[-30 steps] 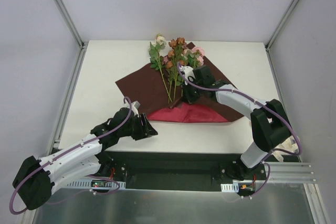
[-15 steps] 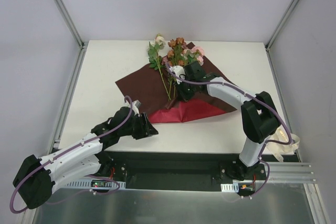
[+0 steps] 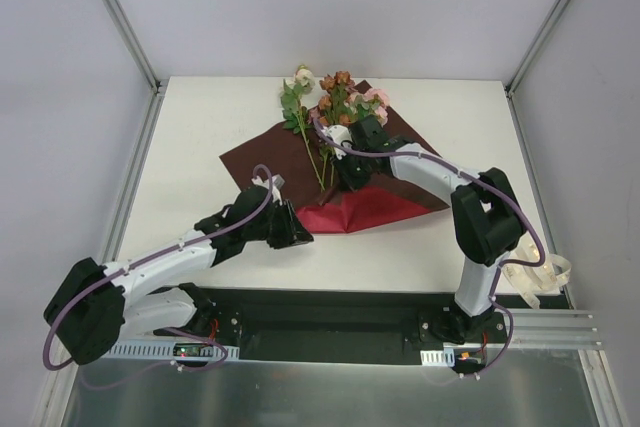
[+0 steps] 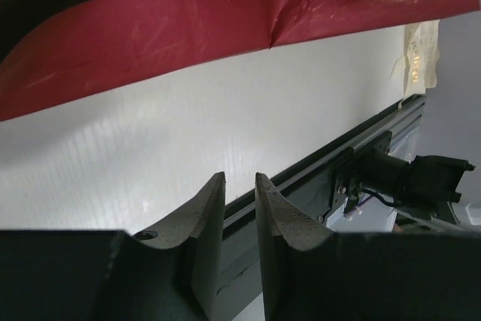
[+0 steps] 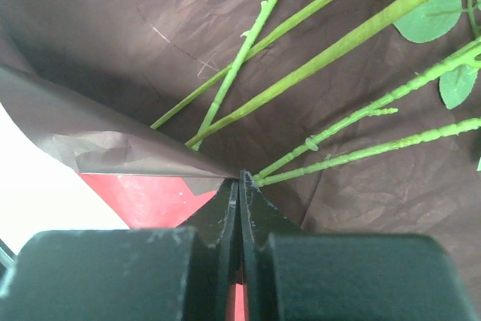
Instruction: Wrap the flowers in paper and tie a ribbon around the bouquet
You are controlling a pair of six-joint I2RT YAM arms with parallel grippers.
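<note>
Pinching the paper: right pincer (image 5: 240, 180) is clamped flat on the lifted near edge of the paper (image 5: 113, 28), right at the stem ends of the flowers (image 3: 335, 97). The flap it holds is folded up toward the stems, with the brighter red underside showing. Stems lie fanned on the dark sheet just beyond the tips. Blooms are at the sheet's far edge, a few past it over the worktop (image 3: 200, 147).

Left pincer (image 4: 239, 186) is nearly closed, with a thin gap and nothing in it. It sits low over bare worktop just beside the near-left edge of the red flap, not touching the paper as far as I can tell.

Ribbon (image 3: 537, 272) lies at the near right, on the worktop's corner, well apart from both pincers.

Step, my read: wrapping, first fold. No cone yet, and the sheet's left side is flat.

Next move probably calls for:
- right carrying the flap across the stems without dragging them
- left opening wider to get under the left edge, or pinning the stems

Thin paper, so there's slip or tear risk at the pinch.
</note>
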